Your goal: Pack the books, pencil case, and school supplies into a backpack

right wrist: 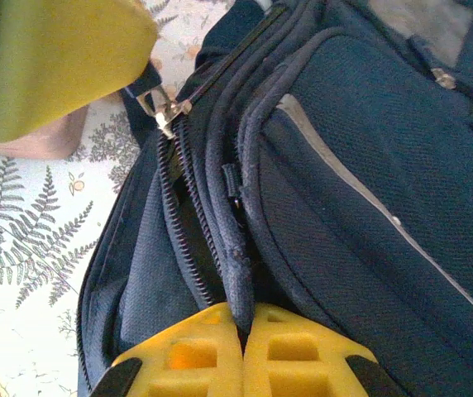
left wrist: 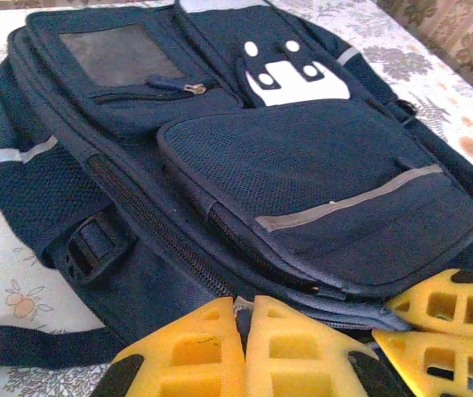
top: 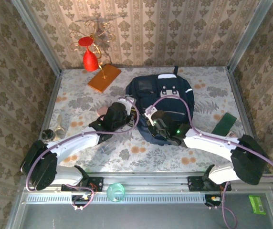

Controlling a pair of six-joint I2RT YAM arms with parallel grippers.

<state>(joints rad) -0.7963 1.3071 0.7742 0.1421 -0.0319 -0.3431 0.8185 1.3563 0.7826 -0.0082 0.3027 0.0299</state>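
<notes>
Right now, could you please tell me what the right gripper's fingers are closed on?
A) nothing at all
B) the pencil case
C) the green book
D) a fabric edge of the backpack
D: in the right wrist view, the right gripper is shut on a fabric seam of the backpack, just beside its open zipper.

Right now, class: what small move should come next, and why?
Probably drag the zip pull along the closed track with the left claw: the backpack gapes only partway, the pull sits at that claw's tip, and the right claw pinches the seam.
</notes>
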